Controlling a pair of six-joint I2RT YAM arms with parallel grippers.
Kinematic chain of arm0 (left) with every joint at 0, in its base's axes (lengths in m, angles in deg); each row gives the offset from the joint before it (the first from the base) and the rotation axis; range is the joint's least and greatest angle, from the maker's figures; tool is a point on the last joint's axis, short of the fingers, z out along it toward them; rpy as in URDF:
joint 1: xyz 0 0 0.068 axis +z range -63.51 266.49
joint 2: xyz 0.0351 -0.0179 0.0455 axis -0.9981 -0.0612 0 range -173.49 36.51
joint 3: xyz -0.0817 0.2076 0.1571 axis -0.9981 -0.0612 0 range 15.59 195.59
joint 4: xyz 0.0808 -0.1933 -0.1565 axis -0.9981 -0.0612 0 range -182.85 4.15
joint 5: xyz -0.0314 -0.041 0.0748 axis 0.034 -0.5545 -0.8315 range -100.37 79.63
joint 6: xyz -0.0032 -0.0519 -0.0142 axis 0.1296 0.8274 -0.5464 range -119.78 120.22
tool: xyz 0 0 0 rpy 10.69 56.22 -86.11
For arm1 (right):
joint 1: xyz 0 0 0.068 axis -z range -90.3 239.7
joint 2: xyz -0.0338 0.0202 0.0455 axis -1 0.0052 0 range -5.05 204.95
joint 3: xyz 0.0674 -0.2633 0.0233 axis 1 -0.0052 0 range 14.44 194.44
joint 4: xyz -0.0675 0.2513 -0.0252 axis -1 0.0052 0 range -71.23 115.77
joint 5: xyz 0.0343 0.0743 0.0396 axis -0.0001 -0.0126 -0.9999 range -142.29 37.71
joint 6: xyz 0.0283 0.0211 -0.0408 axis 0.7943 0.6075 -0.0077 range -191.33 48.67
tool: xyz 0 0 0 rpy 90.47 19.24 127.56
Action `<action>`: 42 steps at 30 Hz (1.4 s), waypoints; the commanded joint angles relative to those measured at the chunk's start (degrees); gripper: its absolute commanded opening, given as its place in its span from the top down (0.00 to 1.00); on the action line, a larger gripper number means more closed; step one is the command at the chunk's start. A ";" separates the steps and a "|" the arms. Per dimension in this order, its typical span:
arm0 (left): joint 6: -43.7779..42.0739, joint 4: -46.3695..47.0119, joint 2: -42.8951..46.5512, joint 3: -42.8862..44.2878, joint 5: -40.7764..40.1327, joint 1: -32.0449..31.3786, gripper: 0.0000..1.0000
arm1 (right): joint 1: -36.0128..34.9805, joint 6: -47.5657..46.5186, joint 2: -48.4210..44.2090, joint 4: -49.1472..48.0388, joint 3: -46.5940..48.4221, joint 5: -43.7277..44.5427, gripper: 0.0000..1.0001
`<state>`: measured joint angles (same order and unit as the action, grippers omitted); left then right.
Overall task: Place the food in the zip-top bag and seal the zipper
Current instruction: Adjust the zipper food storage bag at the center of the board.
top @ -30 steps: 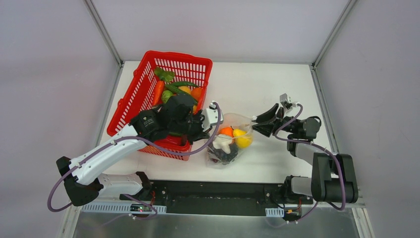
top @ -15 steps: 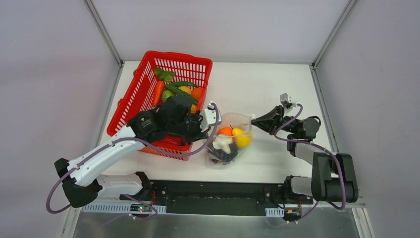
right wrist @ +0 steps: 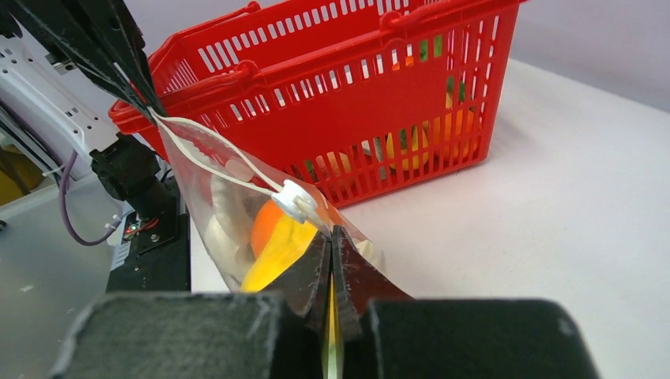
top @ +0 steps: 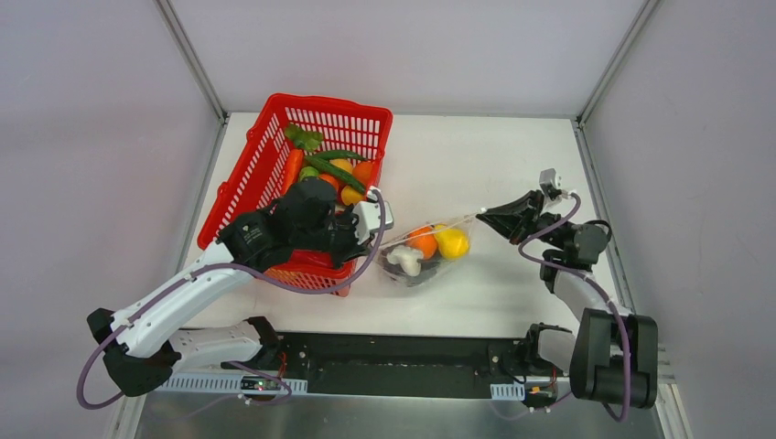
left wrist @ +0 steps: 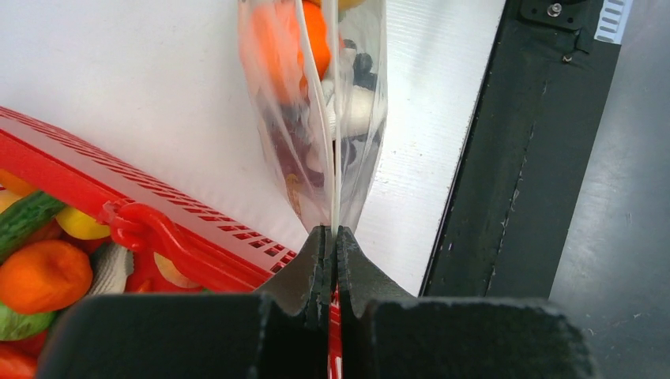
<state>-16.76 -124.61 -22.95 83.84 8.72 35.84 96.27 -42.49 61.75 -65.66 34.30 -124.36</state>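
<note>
The zip-top bag is held stretched between the two grippers, near the middle of the table, closer to its near edge. One end of its mouth is pinched by the left gripper, whose jaws are pressed together on the film. The other end is pinched in the same way by the right gripper. The zipper is drawn taut between them, and a small white slider is seen on it just beside the right gripper. An orange ball, a yellow lemon, white garlic and dark grapes are enclosed in the clear, crinkled plastic. A red mesh basket with more glossy food is set toward the far left corner, partly beneath the left arm. Whether the bag's underside rests on the table cannot be told.
</note>
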 commanded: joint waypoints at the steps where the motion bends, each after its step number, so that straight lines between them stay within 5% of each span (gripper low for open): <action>1: 0.82 0.55 1.11 0.27 -0.01 1.03 1.00 | 1.17 -7.21 -7.06 9.63 3.50 1.61 1.00; 7: 2.91 -0.26 -2.76 4.89 -0.32 1.50 1.00 | 0.54 -21.25 -19.27 47.69 9.19 3.11 1.00; 11: 6.28 2.52 -2.87 5.60 -2.65 2.81 1.00 | 0.22 -21.25 -21.14 58.01 12.74 3.11 1.00; 31: 10.88 6.11 -3.88 2.13 -1.22 5.21 1.00 | -3.04 -21.25 -17.93 63.12 12.35 3.11 1.00; 35: 11.76 6.20 -4.04 2.31 -4.07 5.21 0.92 | -3.14 -21.25 -18.51 63.03 12.01 3.11 1.00; 39: 12.80 5.78 -3.86 3.21 -5.82 5.30 0.43 | -3.14 -21.25 -21.36 61.52 10.83 3.11 1.00; 41: 12.88 5.37 -3.44 4.13 -5.59 5.29 0.34 | -3.22 -21.25 -22.15 59.50 9.60 3.11 1.00; 42: 12.97 5.85 -3.02 4.36 -5.52 5.28 0.31 | -3.30 -25.30 -22.58 59.05 8.90 16.36 1.00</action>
<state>-4.84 -119.78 -27.19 85.96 5.09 40.45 93.30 -62.86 41.82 -1.09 44.55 -120.65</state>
